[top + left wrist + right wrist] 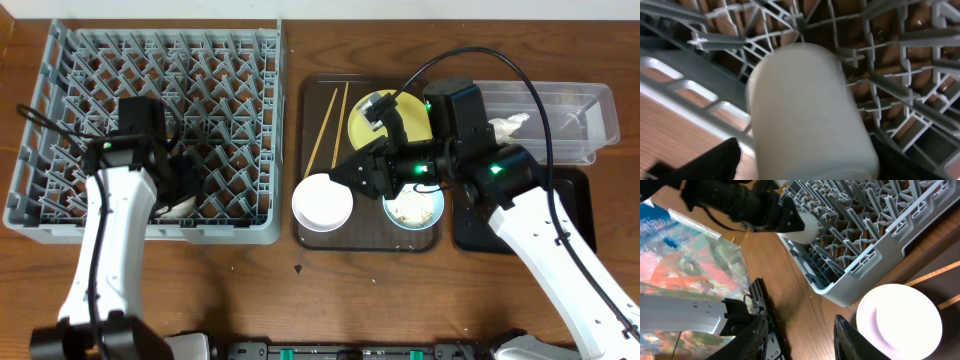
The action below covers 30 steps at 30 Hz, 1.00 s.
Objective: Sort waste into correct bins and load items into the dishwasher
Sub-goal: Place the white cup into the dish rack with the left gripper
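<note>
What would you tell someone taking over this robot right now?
Left gripper: releasing the cup, low over the rack near its front edge.
Right gripper: open, empty, beside the white bowl.
On the brown tray: white bowl, plate, chopsticks, and blue bowl holding scraps.
Done: tissue is in the tub.
Left: finish releasing the cup, bin the scraps, rack both bowls, the plate and the chopsticks. The black tray looks empty where it shows. I cannot spot the wrapper.
</note>
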Available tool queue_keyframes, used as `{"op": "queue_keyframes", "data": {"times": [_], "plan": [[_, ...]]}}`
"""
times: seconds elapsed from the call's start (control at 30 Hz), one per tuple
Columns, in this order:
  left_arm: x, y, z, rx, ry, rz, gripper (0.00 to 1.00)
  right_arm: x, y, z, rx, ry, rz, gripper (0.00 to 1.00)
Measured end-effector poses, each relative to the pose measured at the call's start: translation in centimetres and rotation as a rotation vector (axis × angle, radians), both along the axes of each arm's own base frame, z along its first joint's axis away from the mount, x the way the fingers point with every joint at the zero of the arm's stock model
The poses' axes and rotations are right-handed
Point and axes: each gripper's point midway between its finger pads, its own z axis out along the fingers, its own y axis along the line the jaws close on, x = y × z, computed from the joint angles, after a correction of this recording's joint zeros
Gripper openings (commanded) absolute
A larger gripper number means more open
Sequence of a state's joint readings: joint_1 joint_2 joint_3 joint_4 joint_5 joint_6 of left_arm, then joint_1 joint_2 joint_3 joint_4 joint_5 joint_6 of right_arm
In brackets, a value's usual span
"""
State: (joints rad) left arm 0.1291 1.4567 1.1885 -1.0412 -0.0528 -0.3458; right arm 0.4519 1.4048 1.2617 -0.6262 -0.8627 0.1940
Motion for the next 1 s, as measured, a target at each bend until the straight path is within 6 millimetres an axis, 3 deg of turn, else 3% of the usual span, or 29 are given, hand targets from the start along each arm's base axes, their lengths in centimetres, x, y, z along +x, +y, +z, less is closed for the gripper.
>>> {"op": "queue_keyframes", "data": {"times": [0.13,0.27,0.57,0.67,0.9,1.0], "plan": [[0.2,-0.5,-1.2,-0.034,0.037,-0.003,0.91,-0.1,-0.1,-0.1,-0.004,0.006,0.001,0.42],[-0.2,-0.9,-0.9,-0.058,0.039,-0.006,0.91,-0.3,-0.2,-0.4,-0.017,0.011,0.005,0.43],[-1.1,-1.9,4.5,-0.077,-0.126,-0.030,0.87,0.1,-1.1,-1.9,-0.095,0.025,-0.050,0.42],[-1.4,-3.8,5.5,-0.139,-0.158,-0.112,0.87,0.6,-2.1,-3.1,-0.168,0.049,-0.111,0.41],[-2.3,-11.1,6.7,-0.254,-0.187,-0.446,0.88,1.1,-6.0,-7.3,-0.440,0.145,-0.336,0.41],[-3.0,-13.5,7.3,-0.277,-0.204,-0.559,0.87,0.5,-6.5,-10.4,-0.629,0.150,-0.389,0.41]]}}
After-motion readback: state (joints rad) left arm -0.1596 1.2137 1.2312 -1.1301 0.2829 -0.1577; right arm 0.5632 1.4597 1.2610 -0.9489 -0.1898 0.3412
